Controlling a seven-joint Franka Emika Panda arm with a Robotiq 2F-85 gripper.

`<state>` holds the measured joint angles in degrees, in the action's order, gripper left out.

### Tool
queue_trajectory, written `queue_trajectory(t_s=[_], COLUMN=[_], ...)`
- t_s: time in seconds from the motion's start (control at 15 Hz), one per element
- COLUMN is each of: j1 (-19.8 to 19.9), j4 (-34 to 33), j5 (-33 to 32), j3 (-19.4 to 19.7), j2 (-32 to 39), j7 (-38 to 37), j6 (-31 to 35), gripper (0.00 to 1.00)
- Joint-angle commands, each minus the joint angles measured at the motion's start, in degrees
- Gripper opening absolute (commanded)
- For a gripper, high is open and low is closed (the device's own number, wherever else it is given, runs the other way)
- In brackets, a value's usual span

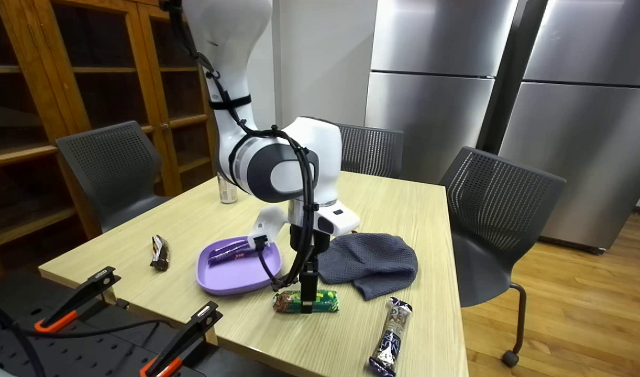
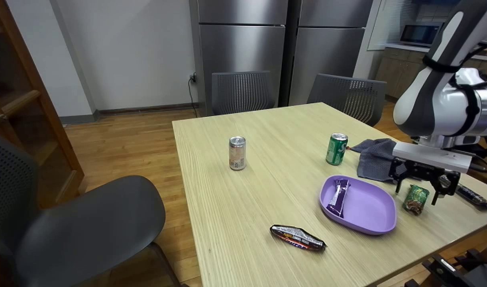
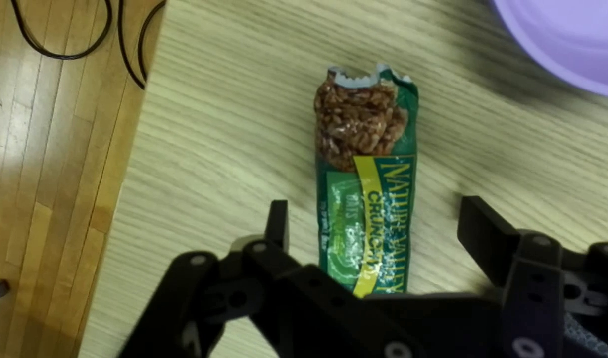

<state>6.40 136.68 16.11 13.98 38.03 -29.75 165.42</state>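
Note:
A green Nature Valley granola bar [image 3: 366,199] lies flat on the table, its lower end in the wrist view hidden behind my gripper [image 3: 375,214]. The two fingers stand wide open, one on each long side of the wrapper, with bare table showing between each finger and the bar. In an exterior view the gripper [image 2: 416,197] straddles the bar [image 2: 416,199] close to the tabletop. Beside it is a purple plate [image 2: 373,207] with a purple-wrapped bar [image 2: 339,197] lying in it. In an exterior view the gripper's finger partly covers the green bar [image 1: 325,301].
A grey cloth [image 1: 372,262] lies beside the arm, and a dark wrapped bar [image 1: 392,337] near the table's side edge. A brown-wrapped bar [image 2: 297,238], a green can [image 2: 336,149] and a pale can [image 2: 237,153] are also on the table. Chairs surround it.

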Motion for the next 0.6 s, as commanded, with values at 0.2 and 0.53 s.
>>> queue_trajectory(t_s=[0.2,0.53], j1=[1.71,1.16], j4=[0.73,0.65], j5=[1.60,0.70], j3=[-1.22,-0.54], j2=[-0.66,-0.89], j7=[3.11,3.64], j6=[0.91,-0.71], gripper=[0.34,0.10])
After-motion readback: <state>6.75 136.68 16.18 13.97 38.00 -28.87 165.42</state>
